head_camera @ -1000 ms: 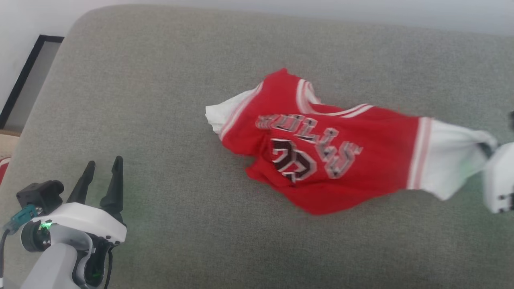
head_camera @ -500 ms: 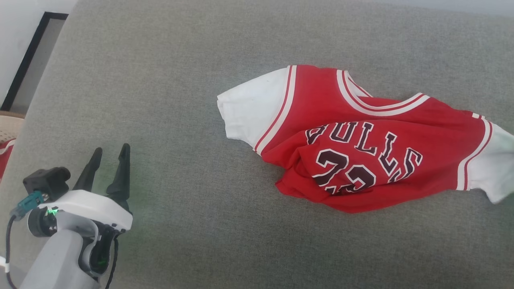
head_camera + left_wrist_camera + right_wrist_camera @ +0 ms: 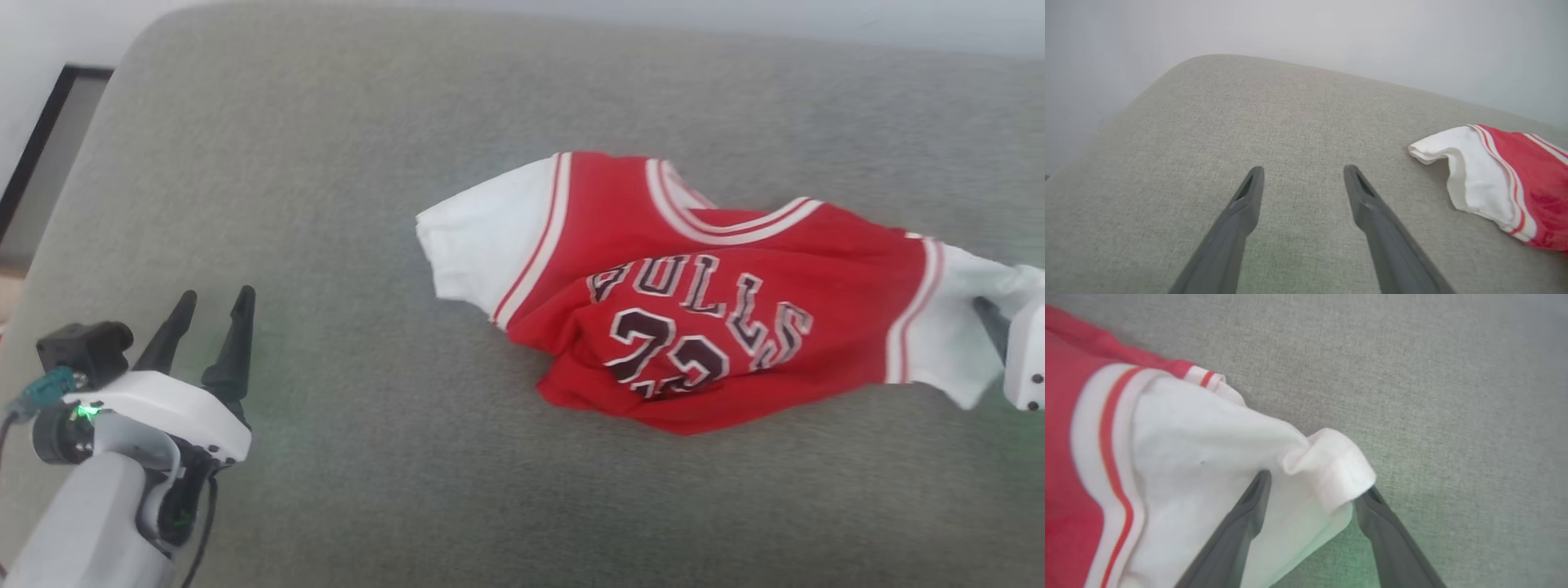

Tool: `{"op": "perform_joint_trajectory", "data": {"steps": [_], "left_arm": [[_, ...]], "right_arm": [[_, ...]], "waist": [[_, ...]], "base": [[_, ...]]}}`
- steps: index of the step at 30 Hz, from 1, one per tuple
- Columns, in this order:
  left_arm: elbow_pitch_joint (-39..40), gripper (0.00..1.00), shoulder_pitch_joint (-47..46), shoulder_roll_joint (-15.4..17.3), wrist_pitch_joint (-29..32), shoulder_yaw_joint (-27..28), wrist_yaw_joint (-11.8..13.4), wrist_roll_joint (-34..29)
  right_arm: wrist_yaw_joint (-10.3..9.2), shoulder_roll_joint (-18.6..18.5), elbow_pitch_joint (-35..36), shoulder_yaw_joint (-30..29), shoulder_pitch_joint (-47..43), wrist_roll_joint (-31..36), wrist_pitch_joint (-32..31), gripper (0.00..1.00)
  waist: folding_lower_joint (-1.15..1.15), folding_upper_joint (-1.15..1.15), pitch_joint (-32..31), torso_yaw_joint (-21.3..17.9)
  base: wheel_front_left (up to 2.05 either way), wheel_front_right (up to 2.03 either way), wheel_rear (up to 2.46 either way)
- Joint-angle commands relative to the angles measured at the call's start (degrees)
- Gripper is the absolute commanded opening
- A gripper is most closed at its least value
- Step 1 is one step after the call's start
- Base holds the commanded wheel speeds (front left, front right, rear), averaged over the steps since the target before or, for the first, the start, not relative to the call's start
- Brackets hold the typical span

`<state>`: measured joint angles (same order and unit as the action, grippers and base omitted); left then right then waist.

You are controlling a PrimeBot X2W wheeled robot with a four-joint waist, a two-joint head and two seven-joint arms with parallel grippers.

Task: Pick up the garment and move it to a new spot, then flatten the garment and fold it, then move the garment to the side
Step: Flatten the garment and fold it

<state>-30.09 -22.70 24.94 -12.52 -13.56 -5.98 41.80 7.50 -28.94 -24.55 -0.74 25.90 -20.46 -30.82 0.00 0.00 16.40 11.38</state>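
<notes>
The garment (image 3: pixel 702 302) lies print-up on the grey cushion (image 3: pixel 326 204), right of centre. Its long axis runs left-right, collar far, hem near. Bare cushion extends left and near. The right gripper (image 3: pixel 1314 484) is spread around the right sleeve hem. The left gripper (image 3: pixel 215 296), spread, hovers well left. The garment's lay matches the previous frame; the camera has shifted.

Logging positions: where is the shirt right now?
The shirt lies crumpled on the grey cushion, right of centre in the head view, one white sleeve between the open fingers of the right gripper.
</notes>
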Motion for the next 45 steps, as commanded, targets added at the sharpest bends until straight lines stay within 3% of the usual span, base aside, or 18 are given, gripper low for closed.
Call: {"op": "perform_joint_trajectory", "data": {"steps": [1,8,17,23,28,34,41,45], "left_arm": [[0.43,1.00,-0.84,0.41,0.57,-0.13,-0.22,-0.08],[3.53,1.00,-1.49,3.85,6.93,-0.64,-0.41,1.14],[7.77,1.00,-4.17,7.38,18.53,-2.21,-0.18,3.33],[7.63,1.00,-7.18,9.01,28.58,-3.29,0.35,6.03],[4.98,1.00,-10.91,9.69,37.94,-4.62,1.70,7.67],[0.77,1.00,-15.48,11.03,49.43,-7.75,4.07,7.12],[-5.69,1.00,-18.60,11.76,56.98,-10.55,5.09,5.85],[-8.65,1.00,-19.68,11.47,58.23,-11.63,5.24,5.14]], "right_arm": [[-0.02,-0.18,0.34,0.14,-0.11,-0.16,0.75,1.00],[-0.02,2.08,4.97,-0.49,-0.92,0.34,7.92,1.00],[-0.01,10.97,11.22,-3.98,-3.19,5.48,22.51,1.00],[-0.01,17.39,14.63,-4.62,-4.84,9.16,28.11,1.00],[-0.01,21.01,16.10,-4.12,-6.03,10.82,28.87,1.00],[-0.01,22.79,17.15,-3.63,-6.68,10.85,28.52,1.00],[-0.01,23.73,17.54,-3.15,-6.62,10.21,28.51,1.00],[-0.01,24.02,17.46,-2.81,-6.42,9.95,28.21,1.00]], "waist": [[0.00,0.00,-1.56,-1.62],[0.00,0.00,-4.70,-6.10],[0.00,0.00,-7.36,-11.78],[0.00,0.00,-7.91,-16.31],[0.00,0.00,-7.32,-19.59],[0.00,0.00,-5.24,-22.52],[0.00,0.00,-1.99,-24.79],[0.00,0.00,-0.73,-25.28]], "base": [[0.00,0.00,0.00],[0.00,0.00,0.00],[0.00,0.00,0.00],[0.00,0.00,0.00],[0.00,0.00,0.00],[0.00,0.00,0.00],[0.00,0.00,0.00],[0.00,0.00,0.00]]}}
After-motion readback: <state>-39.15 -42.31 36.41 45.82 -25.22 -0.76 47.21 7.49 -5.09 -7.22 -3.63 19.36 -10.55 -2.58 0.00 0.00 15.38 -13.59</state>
